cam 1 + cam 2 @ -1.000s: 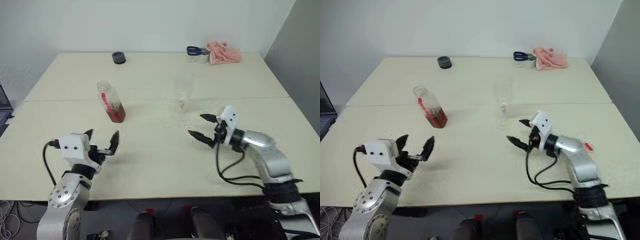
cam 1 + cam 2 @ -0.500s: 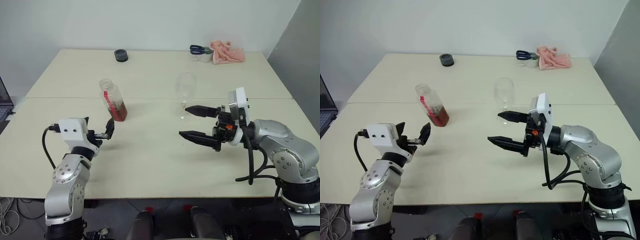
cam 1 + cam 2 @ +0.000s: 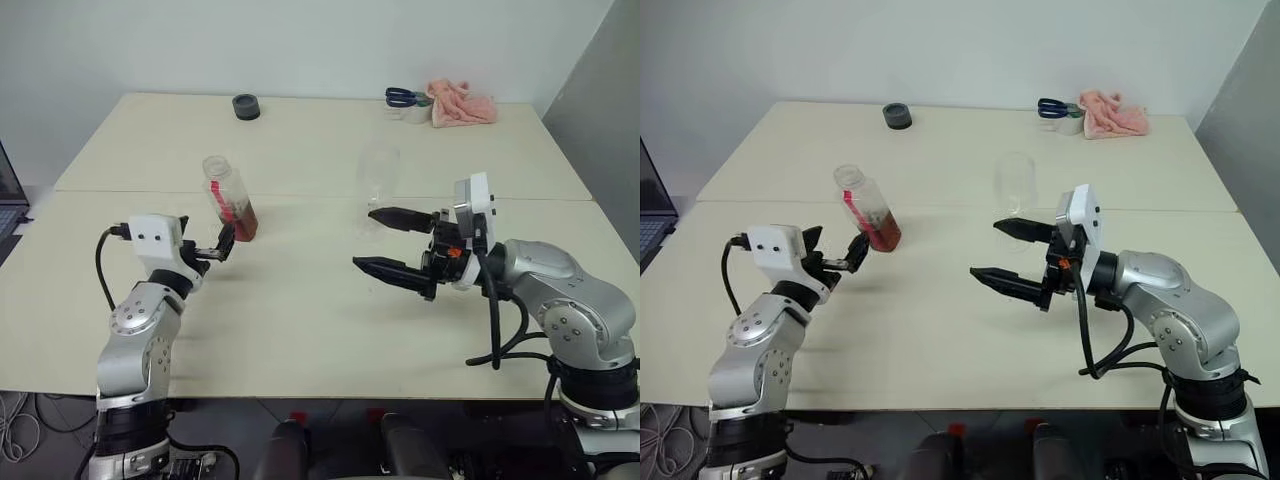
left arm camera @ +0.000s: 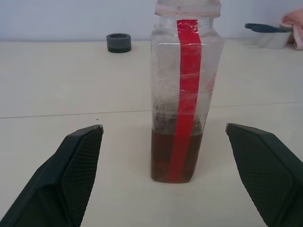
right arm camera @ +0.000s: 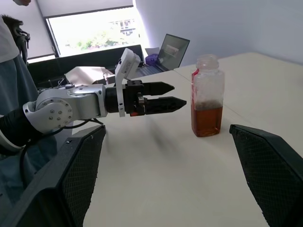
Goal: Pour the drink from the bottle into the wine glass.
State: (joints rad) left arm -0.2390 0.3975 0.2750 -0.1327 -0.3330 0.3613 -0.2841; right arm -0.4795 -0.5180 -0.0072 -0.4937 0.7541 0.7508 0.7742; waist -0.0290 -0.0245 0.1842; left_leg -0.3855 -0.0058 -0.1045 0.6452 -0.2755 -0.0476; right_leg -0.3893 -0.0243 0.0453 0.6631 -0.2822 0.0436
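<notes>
The bottle (image 3: 230,198) stands upright on the table's left half, clear with a red label strip. The amber drink (image 4: 161,153) fills its lower third. My left gripper (image 3: 205,245) is open and level just short of the bottle, which stands centred ahead of its fingers (image 4: 71,175). The wine glass (image 3: 1014,185) stands near the table's middle. My right gripper (image 3: 364,238) hovers open in front of the glass, pointing left toward the bottle (image 5: 207,101); its upper finger crosses the glass's lower part.
At the table's far edge lie a grey round object (image 3: 246,106), blue scissors (image 3: 405,97) and a pink cloth (image 3: 462,100). A laptop (image 3: 650,210) sits off the left edge. A person (image 5: 14,71) stands beyond the table's left side.
My left gripper has moved forward up to the bottle. My right gripper has lifted off the table and swung left, its fingers now level in front of the glass.
</notes>
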